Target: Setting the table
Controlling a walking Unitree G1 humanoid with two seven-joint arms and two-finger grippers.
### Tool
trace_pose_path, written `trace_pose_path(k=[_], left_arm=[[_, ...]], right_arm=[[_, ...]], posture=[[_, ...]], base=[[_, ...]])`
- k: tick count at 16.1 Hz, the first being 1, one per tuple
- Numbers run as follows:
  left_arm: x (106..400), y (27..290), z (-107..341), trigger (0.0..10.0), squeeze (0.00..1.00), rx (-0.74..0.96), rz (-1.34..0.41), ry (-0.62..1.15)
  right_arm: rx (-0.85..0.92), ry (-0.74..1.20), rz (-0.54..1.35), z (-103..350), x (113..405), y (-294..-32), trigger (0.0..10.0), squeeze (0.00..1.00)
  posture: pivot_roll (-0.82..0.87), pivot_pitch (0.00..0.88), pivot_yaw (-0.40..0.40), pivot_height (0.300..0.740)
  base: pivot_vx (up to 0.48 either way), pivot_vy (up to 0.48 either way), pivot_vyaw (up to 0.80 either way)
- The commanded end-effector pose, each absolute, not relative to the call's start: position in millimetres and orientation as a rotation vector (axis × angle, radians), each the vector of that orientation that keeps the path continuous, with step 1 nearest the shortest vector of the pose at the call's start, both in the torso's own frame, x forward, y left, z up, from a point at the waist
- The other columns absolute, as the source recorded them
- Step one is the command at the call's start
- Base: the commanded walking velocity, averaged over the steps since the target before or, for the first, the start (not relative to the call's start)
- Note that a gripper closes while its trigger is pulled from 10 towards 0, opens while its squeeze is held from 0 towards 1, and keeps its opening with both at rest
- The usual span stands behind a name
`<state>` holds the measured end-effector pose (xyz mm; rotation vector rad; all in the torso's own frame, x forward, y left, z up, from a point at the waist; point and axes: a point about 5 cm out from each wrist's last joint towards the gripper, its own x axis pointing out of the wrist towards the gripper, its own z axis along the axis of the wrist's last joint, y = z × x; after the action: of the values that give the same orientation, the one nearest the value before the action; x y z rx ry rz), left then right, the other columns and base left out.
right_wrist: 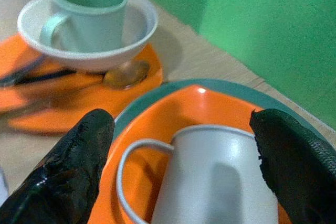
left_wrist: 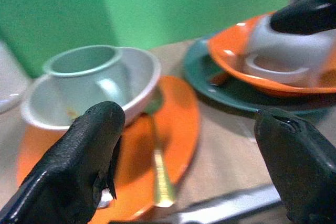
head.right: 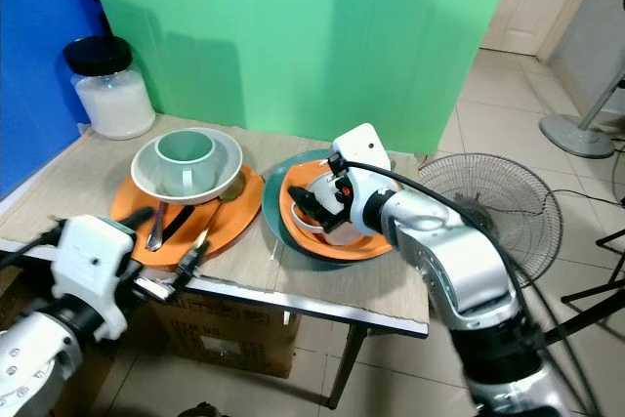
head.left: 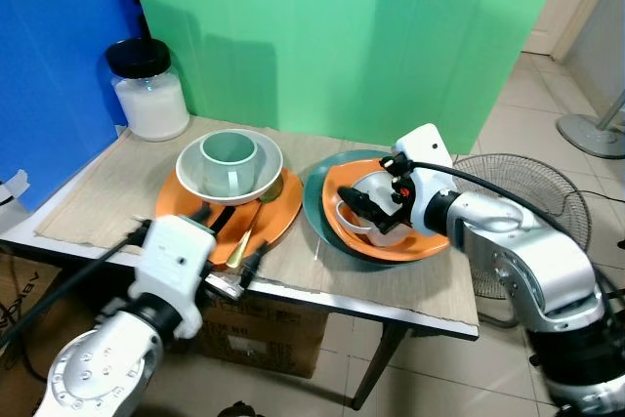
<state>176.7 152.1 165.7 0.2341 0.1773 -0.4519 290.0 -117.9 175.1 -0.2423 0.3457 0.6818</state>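
Observation:
At the table's left, an orange plate [head.left: 278, 214] holds a white bowl [head.left: 269, 163] with a pale green mug [head.left: 229, 158] standing in it. A gold spoon [left_wrist: 160, 177] and dark-handled cutlery lie on that plate. To the right, a teal plate [head.left: 314, 204] carries an orange dish [head.left: 410, 246] with a white mug [right_wrist: 210, 177] lying on its side. My right gripper [head.left: 376, 212] is open, with a finger either side of the white mug and not touching it. My left gripper [head.left: 239, 241] is open at the table's front edge, just before the orange plate.
A glass jar [head.left: 148, 90] with a black lid stands at the back left beside a blue board [head.left: 59, 65]. A green screen backs the table. A floor fan [head.left: 527, 192] stands to the right, and a cardboard box [head.left: 264, 334] sits under the table.

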Motion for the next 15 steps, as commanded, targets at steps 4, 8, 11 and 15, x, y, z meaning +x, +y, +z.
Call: trace_pose_path(k=[4, 8, 11, 15], left_arm=[[177, 145, 165, 10.0, 0.0, 0.237, -0.52, 0.19], [174, 139, 165, 10.0, 0.0, 0.223, -0.574, 0.204], [175, 138, 165, 10.0, 0.0, 0.224, -0.584, 0.206], [177, 138, 165, 10.0, 0.0, 0.231, -0.594, 0.211]], right_arm=[[-0.512, 0.312, 0.729, 182, 296, -111, 10.0, 0.0], [-0.627, 0.25, 0.862, 191, 293, -97, 10.0, 0.0], [-0.708, 0.236, 0.952, 193, 294, -92, 10.0, 0.0], [-0.933, 0.247, 1.012, 194, 305, -87, 10.0, 0.0]], posture=[[0.02, 0.0, -0.029, 0.74], [0.02, 0.0, -0.027, 0.74], [0.01, 0.0, -0.022, 0.74], [0.02, 0.0, -0.023, 0.74]], base=[[0.0, 0.0, 0.0], [0.0, 0.0, 0.0], [0.0, 0.0, 0.0], [0.0, 0.0, 0.0]])
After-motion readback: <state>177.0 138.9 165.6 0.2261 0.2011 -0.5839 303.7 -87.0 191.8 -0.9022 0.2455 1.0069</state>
